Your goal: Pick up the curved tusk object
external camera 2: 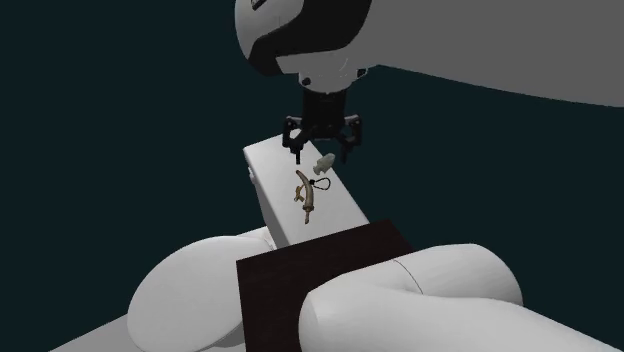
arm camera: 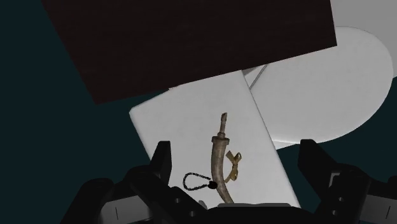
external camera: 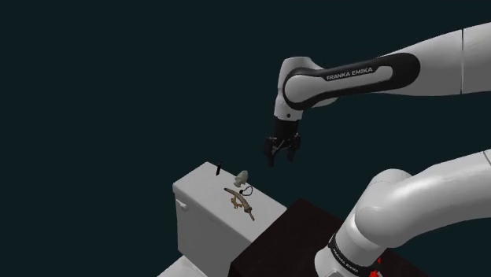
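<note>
Black jaws hang spread wide above the flat white surface (external camera: 194,191); the tan curved tusk (arm camera: 221,162) with dark cord loop (arm camera: 194,182) lies on it directly below, long axis crosswise to their closing line, untouched.

The curved tusk (arm camera: 219,159) is tan, mottled with darker brown, and its cord loop (arm camera: 194,182) is black. The box (external camera: 197,193) carrying it is plain pale grey. The stand (external camera: 291,236) is dark maroon, the gripper (external camera: 282,160) is black, and the arm (external camera: 441,55) is white with a white-lettered black band.
</note>
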